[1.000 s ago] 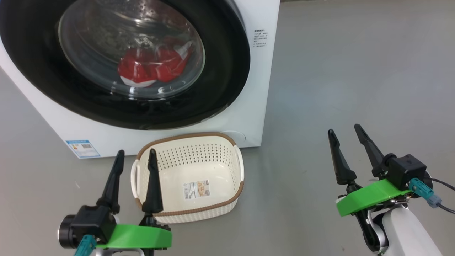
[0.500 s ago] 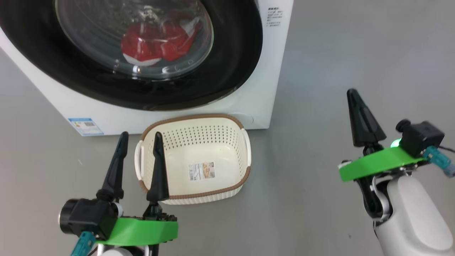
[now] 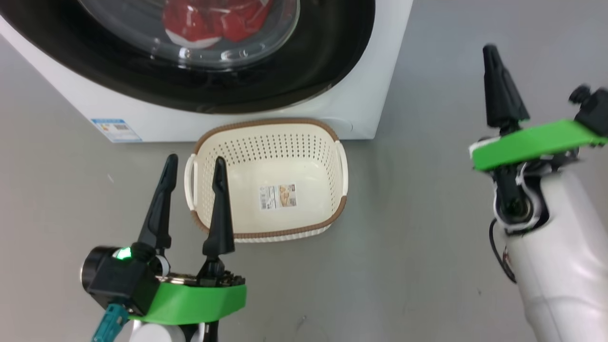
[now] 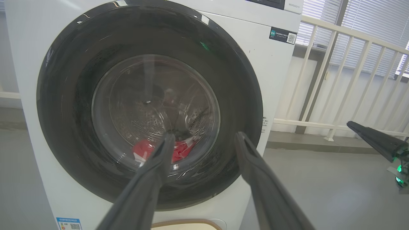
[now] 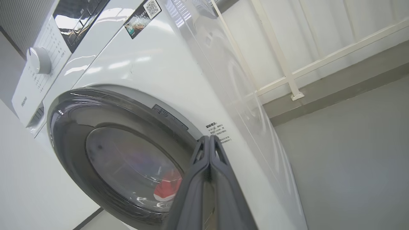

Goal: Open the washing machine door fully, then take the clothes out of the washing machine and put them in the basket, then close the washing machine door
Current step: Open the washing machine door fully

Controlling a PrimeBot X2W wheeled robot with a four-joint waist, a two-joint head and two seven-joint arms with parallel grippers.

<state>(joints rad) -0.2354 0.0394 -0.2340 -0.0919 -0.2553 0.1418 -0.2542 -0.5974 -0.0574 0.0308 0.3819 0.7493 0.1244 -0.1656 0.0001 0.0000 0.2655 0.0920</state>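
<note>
The washing machine (image 3: 370,90) stands ahead with its door (image 4: 64,95) closed, black rim flat against the white front. Red clothes (image 4: 179,150) lie behind the glass, low in the drum, and show as clothes (image 3: 209,19) and clothes (image 5: 166,191) too. The basket (image 3: 266,126) sits empty on the floor just before the machine. My left gripper (image 3: 195,159) is open and empty, hovering over the basket's left edge; it points at the door as left gripper (image 4: 205,135). My right gripper (image 3: 490,50) is shut on nothing, raised right of the machine, its tip, right gripper (image 5: 209,137), near the door's right edge.
Grey floor (image 3: 427,213) spreads right of the basket and the machine. A white railing (image 4: 322,80) and blinds stand behind the machine on its right. A control knob (image 5: 38,60) sits on the machine's top panel. A blue label (image 3: 116,129) marks its lower left front.
The right gripper has shut its fingers and risen forward toward the machine's right side. The head camera has shifted, sliding the machine and basket up the view. The left gripper stays open.
</note>
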